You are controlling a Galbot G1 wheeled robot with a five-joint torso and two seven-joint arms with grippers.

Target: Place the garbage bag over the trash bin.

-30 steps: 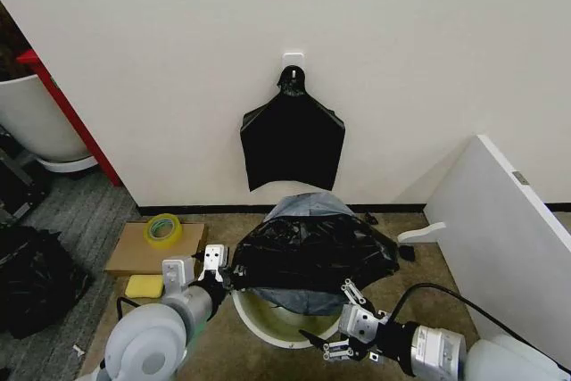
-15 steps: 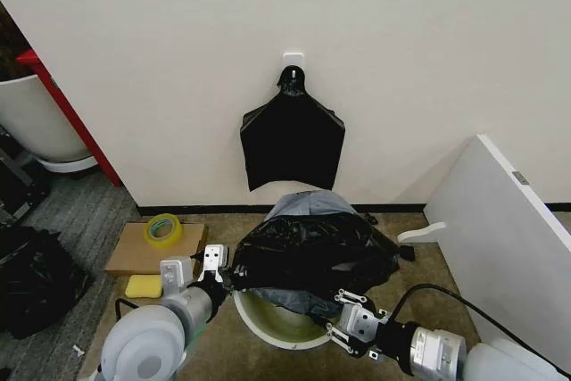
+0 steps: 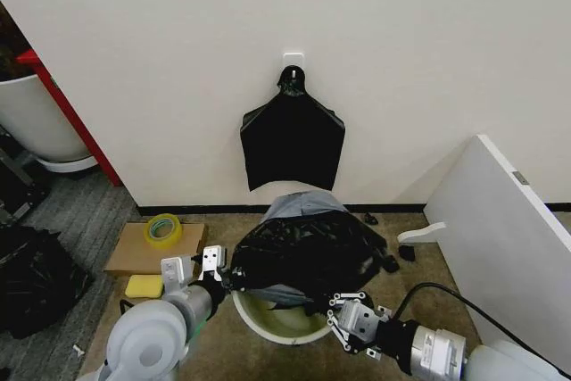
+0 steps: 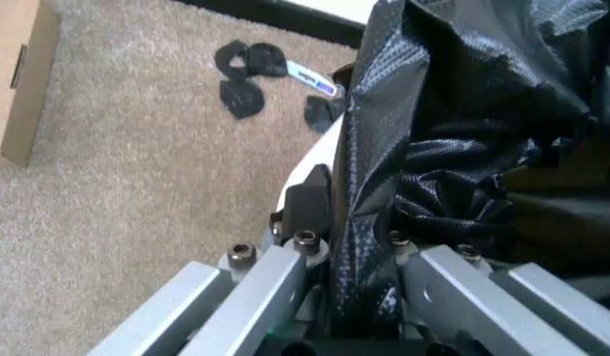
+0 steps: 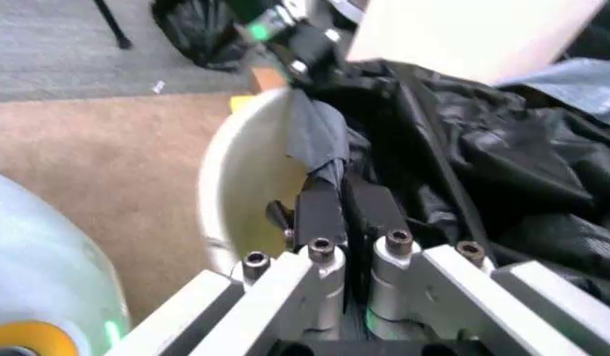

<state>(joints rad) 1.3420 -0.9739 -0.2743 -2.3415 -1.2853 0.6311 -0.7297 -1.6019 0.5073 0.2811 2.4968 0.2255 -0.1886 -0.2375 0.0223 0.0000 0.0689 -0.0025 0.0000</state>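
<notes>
My left gripper (image 3: 223, 276) is clenched on the left edge of the thin, crinkly black plastic garbage bag (image 3: 303, 252), which lies bunched over the round cream-white plastic trash bin (image 3: 268, 327). My right gripper (image 3: 337, 310) pinches the bag's near hem. I think the thin film may tear or slip if both pull unevenly.

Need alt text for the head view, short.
Both pincers grip the garbage bag bunched over the trash bin: left pincer at its left edge, right pincer at its near edge. Behind, a flat black bag hangs on the wall; a tape roll rests on a cardboard box.
</notes>
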